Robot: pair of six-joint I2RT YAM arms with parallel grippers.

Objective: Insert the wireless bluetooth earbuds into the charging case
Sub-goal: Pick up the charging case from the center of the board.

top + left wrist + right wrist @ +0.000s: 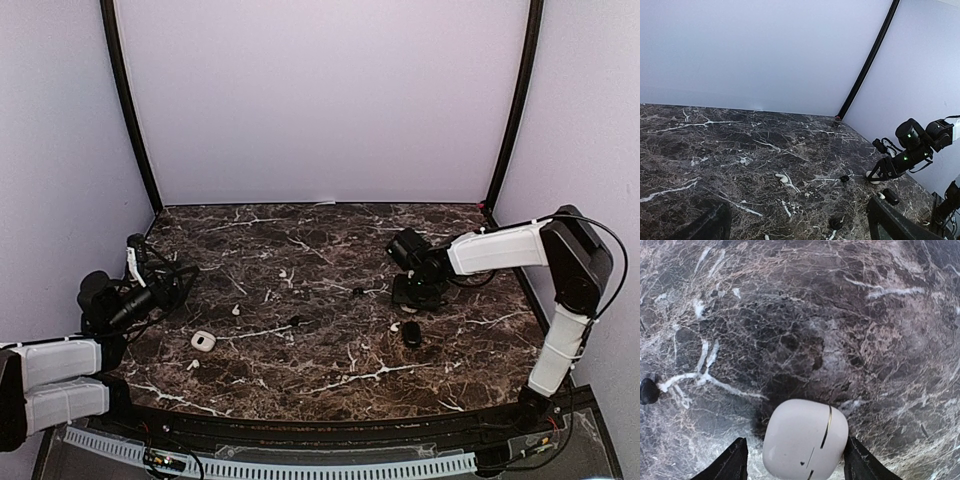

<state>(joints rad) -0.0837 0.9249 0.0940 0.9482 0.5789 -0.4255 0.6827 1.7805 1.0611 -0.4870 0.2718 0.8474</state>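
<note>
Right gripper (796, 440): your fingers (735, 462) flank the white case (802, 425) on the table (790, 315), gap on one side, unclamped; left gripper (797, 205) spread wide, empty.

White charging case (805, 440): pebble-shaped, lid shut, flat on the worktop (330, 230). Black charging case (411, 335): nearer the front edge, a white earbud (396, 326) just beside it. Second white case (203, 341): left side. Black earbud (294, 321): mid-worktop.

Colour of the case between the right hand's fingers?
The case is white with a thin dark seam; right wrist view shows it best.
</note>
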